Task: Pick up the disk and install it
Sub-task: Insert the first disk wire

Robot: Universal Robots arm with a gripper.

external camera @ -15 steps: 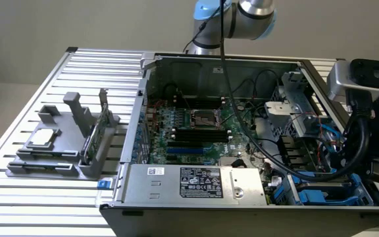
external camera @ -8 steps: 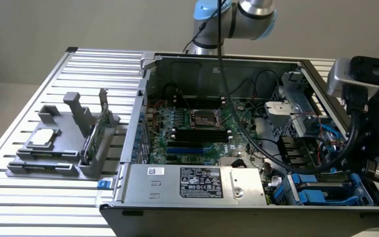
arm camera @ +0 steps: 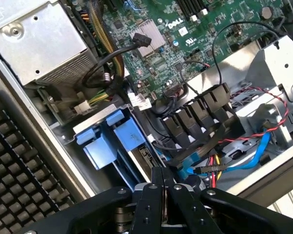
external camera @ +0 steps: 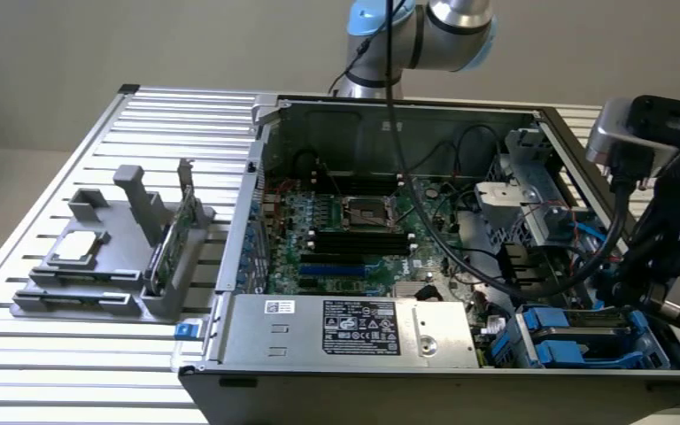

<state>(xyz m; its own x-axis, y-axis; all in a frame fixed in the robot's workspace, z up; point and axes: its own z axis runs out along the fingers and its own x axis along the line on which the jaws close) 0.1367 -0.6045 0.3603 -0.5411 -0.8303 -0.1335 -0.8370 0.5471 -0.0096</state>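
Blue plastic rails mark the disk. It stands on edge in the drive bay at the near corner of the case, on the exterior view's right. Between the rails little more than a thin grey edge shows, and the disk's broad face is hidden in the bay.

The gripper hangs just above and beside that bay. Its black fingers are pressed together with nothing between them, and they are clear of the disk.

The case lies open on its side on a slatted metal table. Inside, a green board covers the floor. A silver power box with a printed label fills the near side. Next to the bay, black, red, yellow and blue cables run along the floor of the case.

On the exterior view's left, well apart from the case, a grey holder stands on the table. A small square silver chip lies flat in it, and a thin card stands upright in a slot on the side nearer the case.
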